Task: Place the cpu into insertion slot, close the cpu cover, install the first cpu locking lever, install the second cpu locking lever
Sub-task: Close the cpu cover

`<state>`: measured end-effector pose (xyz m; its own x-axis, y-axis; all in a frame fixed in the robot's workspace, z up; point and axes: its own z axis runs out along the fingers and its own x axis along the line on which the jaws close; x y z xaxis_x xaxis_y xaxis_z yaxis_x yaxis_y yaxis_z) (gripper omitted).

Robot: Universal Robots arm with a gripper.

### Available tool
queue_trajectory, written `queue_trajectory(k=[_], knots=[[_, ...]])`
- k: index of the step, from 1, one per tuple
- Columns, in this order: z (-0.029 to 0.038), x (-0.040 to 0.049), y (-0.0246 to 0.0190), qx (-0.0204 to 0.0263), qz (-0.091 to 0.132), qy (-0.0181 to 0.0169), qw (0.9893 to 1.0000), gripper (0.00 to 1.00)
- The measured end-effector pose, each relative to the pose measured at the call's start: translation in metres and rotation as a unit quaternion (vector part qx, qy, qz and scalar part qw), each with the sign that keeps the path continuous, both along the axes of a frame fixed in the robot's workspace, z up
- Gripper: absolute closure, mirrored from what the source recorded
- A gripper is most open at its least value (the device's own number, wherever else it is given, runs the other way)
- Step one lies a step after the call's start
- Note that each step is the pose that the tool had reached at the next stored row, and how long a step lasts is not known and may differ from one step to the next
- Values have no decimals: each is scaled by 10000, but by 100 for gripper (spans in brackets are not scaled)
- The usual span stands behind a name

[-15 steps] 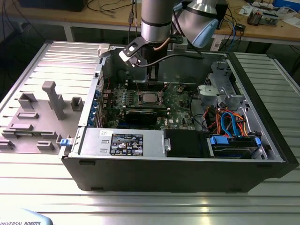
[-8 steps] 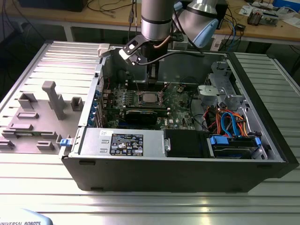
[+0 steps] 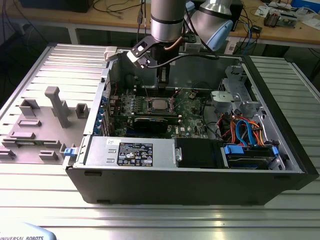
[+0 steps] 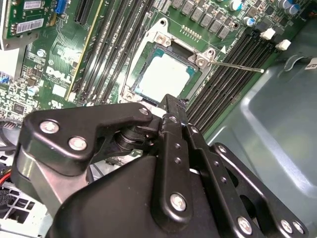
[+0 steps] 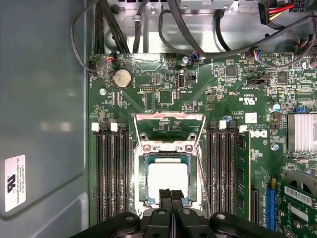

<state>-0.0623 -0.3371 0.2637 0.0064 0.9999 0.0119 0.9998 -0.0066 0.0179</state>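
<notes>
The small, flat, square cpu [image 5: 168, 179] with its plain silver-grey metal top lies level inside the insertion slot [image 5: 144, 184], the square dark-walled socket on the green motherboard [image 5: 163, 94]. Placing it looks done. Being square, it offers no long axis. The black two-fingered gripper [image 5: 171, 194] hangs right over it, fingertips pressed together and holding nothing, above one edge of the chip. In the exterior view the gripper [image 3: 161, 89] sits at twelve o'clock of the cpu [image 3: 159, 104], just above it.

The cpu cover [image 5: 168, 116], a thin silver metal frame with a large square window, stands swung open on the side of the socket opposite the fingertips, so the chip lies between cover and gripper. Judged against the exterior view, the cover is toward three o'clock of the cpu. It is not yet closed. A thin silver wire locking lever [image 4: 237, 66] juts free from a socket corner, unlatched by the look of it.

Long black memory slots [image 5: 111, 173] flank the socket on two sides, parallel to the line from fingertips to cover. A large black rectangular card [image 3: 150, 123] lies at six o'clock of the socket in the exterior view. Dark cables [image 5: 110, 25] loop beyond the open cover. None of these crosses the space above the socket.
</notes>
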Motion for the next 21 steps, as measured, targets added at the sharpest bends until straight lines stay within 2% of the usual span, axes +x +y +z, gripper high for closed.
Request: queue_trajectory(k=[9,21], knots=[[129,0,0,0,0,0,10000,89],[163,0,0,0,0,0,10000,89]])
